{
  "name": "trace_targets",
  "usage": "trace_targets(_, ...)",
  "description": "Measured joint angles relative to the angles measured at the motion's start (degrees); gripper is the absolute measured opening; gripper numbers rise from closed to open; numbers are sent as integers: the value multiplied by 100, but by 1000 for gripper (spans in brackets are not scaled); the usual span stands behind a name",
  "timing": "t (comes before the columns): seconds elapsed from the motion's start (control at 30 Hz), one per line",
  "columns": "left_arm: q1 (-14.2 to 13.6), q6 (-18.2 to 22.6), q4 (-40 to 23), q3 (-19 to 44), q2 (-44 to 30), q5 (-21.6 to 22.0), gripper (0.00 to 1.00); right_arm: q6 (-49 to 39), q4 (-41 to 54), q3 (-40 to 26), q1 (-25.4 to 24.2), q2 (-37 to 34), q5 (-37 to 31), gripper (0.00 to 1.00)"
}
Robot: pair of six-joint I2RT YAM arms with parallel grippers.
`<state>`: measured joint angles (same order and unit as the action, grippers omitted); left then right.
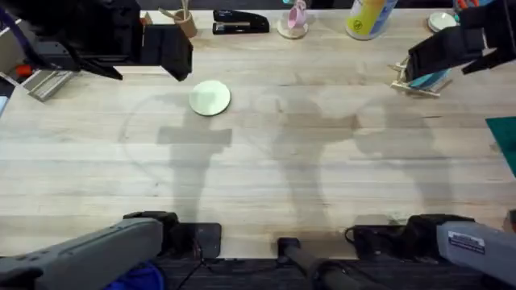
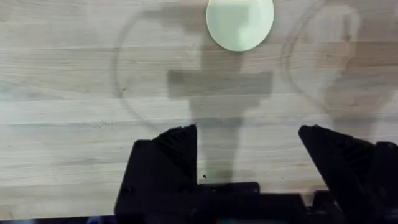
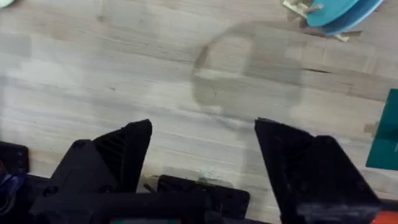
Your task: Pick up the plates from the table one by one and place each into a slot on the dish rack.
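Black arm bases sit closest to the overhead camera, along the near edge of the large light-wood plank table (image 1: pixel 266 177). Farther out, the small round pale cream-yellow plate (image 1: pixel 210 98) lies flat on the bare boards, alone, left of the table's middle and well apart from the small light-wood dish rack (image 1: pixel 415 83) of thin sticks near the far right corner. Teal plates (image 3: pixel 339 12) stand tilted in that rack, held between its upright pegs; how many there are cannot be told.

Measured from the cream-yellow plate, the left gripper (image 2: pixel 249 146) hangs above the wood on the plate's left side, its two black fingers spread wide with nothing between them. The right gripper (image 3: pixel 205 143) is far to the plate's right, nearer the rack, its black fingers likewise spread apart and empty over bare planks.

Beyond the plate, along the table's far edge, rest a black stapler (image 1: pixel 240 22), a pink figure on a round coaster (image 1: pixel 293 19) and a yellow-and-blue canister (image 1: pixel 369 18). A dark teal sheet (image 1: pixel 505 138) lies at the right edge, past the rack.
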<state>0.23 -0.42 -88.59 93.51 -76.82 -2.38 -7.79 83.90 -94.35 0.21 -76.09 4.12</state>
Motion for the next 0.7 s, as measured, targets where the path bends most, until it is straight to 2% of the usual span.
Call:
trace_targets(0.03,0,-11,12,0,0,-13,900,0,0,0,0,0,0,995)
trace_targets(0.2,0,5,22,0,0,-125,122,0,0,0,0,0,0,995)
trace_targets(0.23,0,22,19,0,0,-152,65,0,0,0,0,0,0,995)
trace_targets(0.4,0,22,16,0,0,-338,42,0,0,0,0,0,0,993)
trace_targets(0.57,30,31,62,0,2,-787,42,0,0,0,0,0,0,993)
trace_targets(0.7,295,178,230,-25,0,-1360,42,0,22,0,0,-2,0,994)
